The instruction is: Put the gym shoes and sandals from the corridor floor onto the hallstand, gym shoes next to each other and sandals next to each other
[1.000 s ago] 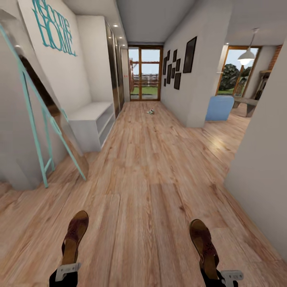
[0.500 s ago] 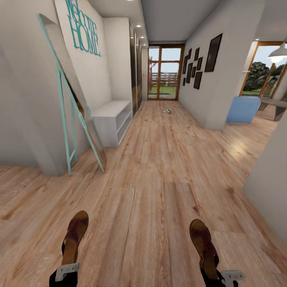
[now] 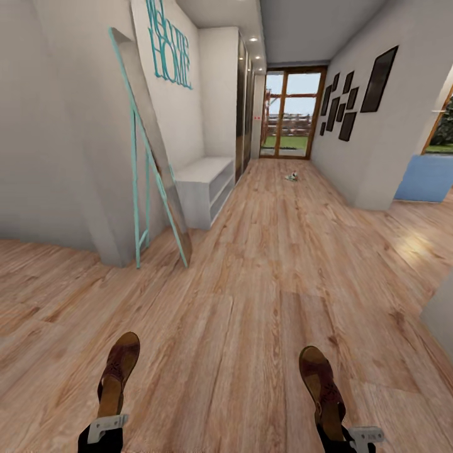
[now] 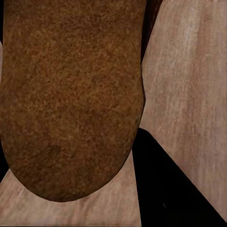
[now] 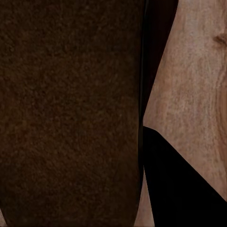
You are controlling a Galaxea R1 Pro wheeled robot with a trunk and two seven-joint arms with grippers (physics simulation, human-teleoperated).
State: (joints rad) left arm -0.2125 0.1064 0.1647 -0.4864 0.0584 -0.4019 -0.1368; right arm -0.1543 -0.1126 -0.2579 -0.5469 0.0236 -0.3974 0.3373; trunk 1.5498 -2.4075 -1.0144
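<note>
Down a corridor floor (image 3: 264,302) of light brown wood planks, the robot carried a dark brown leather sandal in each arm, both held out low in front of it with toes pointing ahead. At the head view's lower left, the left gripper (image 3: 106,429) was closed on the heel end of the left sandal (image 3: 117,372), whose tan footbed faced up; the left wrist view looked along that sandal's rough brown sole (image 4: 71,99), with floor planks beyond. At lower right, the right gripper (image 3: 360,435) likewise clamped the heel end of the right sandal (image 3: 322,384), its strapped upper showing; the right wrist view was largely taken up by the darker underside of that sandal (image 5: 71,113). Ahead on the left, the pale grey hallstand (image 3: 204,189) stood against the wall, its low bench top and two open shelves bare, well apart from both sandals. A tall turquoise-framed mirror (image 3: 151,157) stood on its own legs just before it, under turquoise lettering (image 3: 168,44) on the wall. Farther down the corridor, a small cream-white gym shoe (image 3: 291,177) lay on the floor near a wood-framed glass door (image 3: 292,113), too small to tell whether one shoe or two. Dark picture frames (image 3: 352,94) hung on the right wall.
</note>
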